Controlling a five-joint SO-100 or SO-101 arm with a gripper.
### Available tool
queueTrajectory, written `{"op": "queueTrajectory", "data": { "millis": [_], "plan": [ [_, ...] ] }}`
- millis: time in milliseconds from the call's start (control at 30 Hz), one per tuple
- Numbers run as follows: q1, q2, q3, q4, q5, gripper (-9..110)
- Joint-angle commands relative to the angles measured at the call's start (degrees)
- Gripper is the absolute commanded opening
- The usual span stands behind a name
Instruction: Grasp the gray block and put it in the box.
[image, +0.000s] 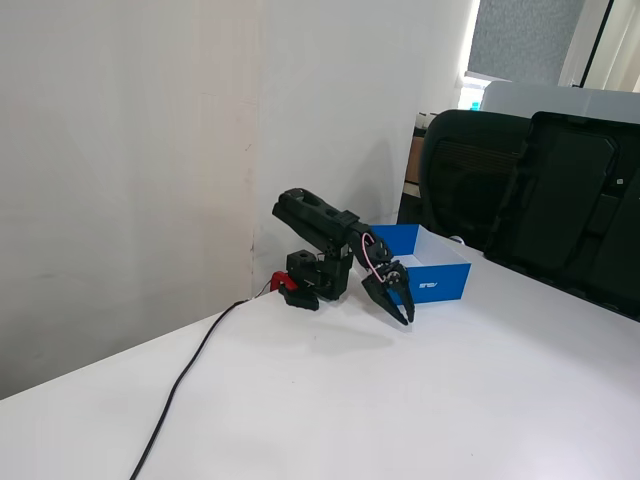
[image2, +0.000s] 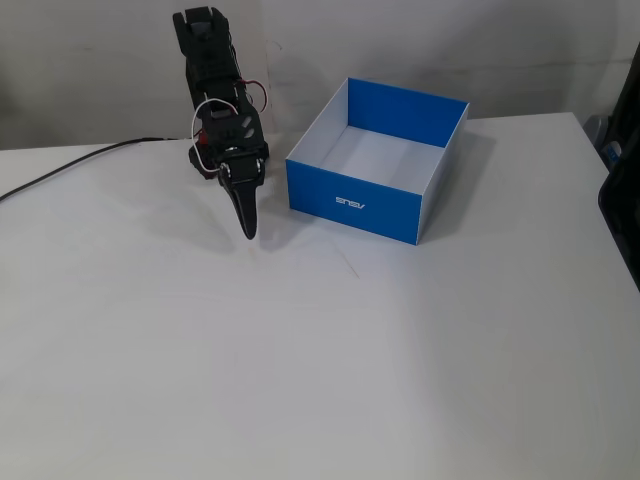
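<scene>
The blue box (image2: 385, 215) with a white inside stands on the white table, right of the arm's base; its blue side also shows in the other fixed view (image: 444, 286). The box's visible floor is bare. The gray block is not in view in either frame. My black gripper (image2: 248, 232) points down at the table just left of the box's front corner, a little above the surface. Its fingers lie together and look shut with nothing seen between them. From the side the gripper (image: 405, 318) hangs low in front of the box.
The arm's base (image: 318, 280) sits at the table's back edge by the wall, with a black cable (image: 185, 385) trailing toward the front left. Black office chairs (image: 535, 190) stand behind the table at right.
</scene>
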Motion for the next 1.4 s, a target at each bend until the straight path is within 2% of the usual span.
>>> {"op": "queueTrajectory", "data": {
  "millis": [0,300,533,1033,1233,1367],
  "plan": [
    [-0.1,3.2,0.5,-1.1,1.0,0],
    [-0.4,12.0,6.4,1.1,2.7,0],
    [-0.1,26.3,10.0,10.7,7.1,0],
    [-2.7,27.2,9.9,14.9,12.2,0],
    [-3.9,28.1,9.8,16.3,13.8,9],
    [-3.2,29.4,9.8,18.3,13.8,8]
  ]
}}
